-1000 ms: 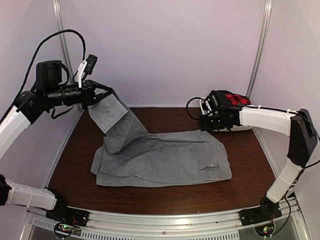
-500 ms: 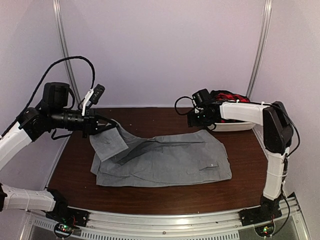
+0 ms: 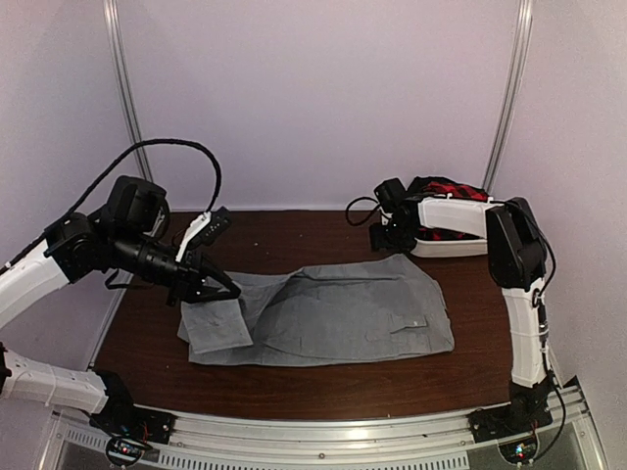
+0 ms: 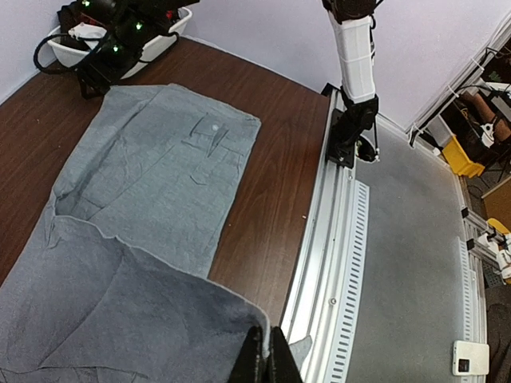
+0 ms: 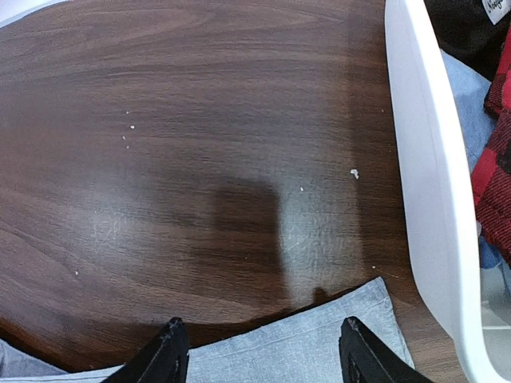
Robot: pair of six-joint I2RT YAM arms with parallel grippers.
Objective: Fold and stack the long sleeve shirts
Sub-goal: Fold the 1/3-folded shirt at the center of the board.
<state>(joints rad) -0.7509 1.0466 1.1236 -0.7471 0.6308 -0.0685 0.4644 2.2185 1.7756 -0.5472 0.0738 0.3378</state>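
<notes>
Grey long sleeve shirt point(image 3: 333, 318): soft, light, limp, likely to drape. It lies spread on the worktop point(image 3: 313, 230).
- **Left fingers** point(image 4: 266, 359): pinched on its folded-over flap.
- **Right fingers** point(image 5: 164, 359): spread and empty, shirt edge directly beneath.
- **Best hold:** hems and corners.

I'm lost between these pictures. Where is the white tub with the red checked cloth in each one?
Top view: the tub sits at the far right, towards the back.
Left wrist: the tub is in the top left corner.
Right wrist: the tub's white wall runs down the right edge.
Shared landmark: the grey shirt, one corner of which lies close to the tub in all three.
</notes>
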